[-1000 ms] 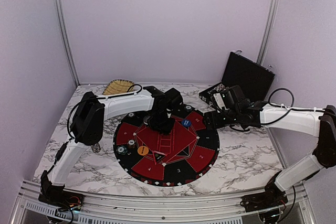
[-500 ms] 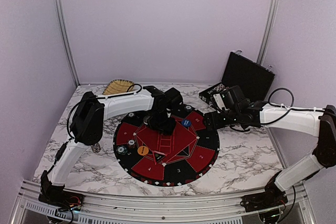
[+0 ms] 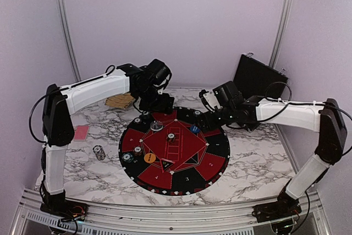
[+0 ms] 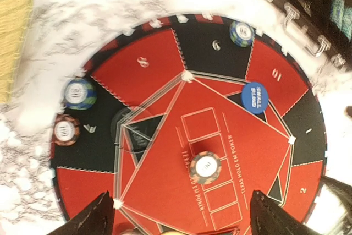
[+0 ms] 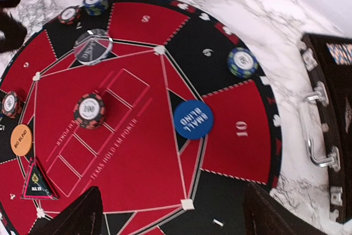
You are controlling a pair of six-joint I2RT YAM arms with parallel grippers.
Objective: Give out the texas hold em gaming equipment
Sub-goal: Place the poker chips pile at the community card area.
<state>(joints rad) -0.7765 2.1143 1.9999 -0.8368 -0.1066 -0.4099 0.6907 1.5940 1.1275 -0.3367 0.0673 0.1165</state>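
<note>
The round red-and-black mat (image 3: 220, 148) lies in the middle of the table. A small stack of poker chips (image 3: 171, 136) (image 4: 205, 167) (image 5: 89, 110) stands alone on its red centre. My left gripper (image 3: 155, 104) (image 4: 184, 219) hangs open and empty above the mat's far left edge. My right gripper (image 3: 207, 118) (image 5: 173, 219) is open and empty over the far right edge. Near it lies the blue disc (image 3: 194, 129) (image 5: 193, 119). The clear disc (image 3: 157, 126) (image 4: 132, 130) and the orange disc (image 3: 149, 158) (image 5: 21, 140) lie on the left half. Other chip stacks (image 4: 80, 93) (image 5: 242, 61) sit round the rim.
An open black case (image 3: 258, 78) (image 5: 330, 108) stands at the back right. A yellow woven tray (image 3: 122, 100) sits at the back left. On the marble left of the mat lie a pink-red card (image 3: 81, 132) and a chip stack (image 3: 99, 152).
My left gripper opened, let go of the chip stack on the mat's centre, and rose back toward the far left. My right gripper shifted left along the mat's far edge.
</note>
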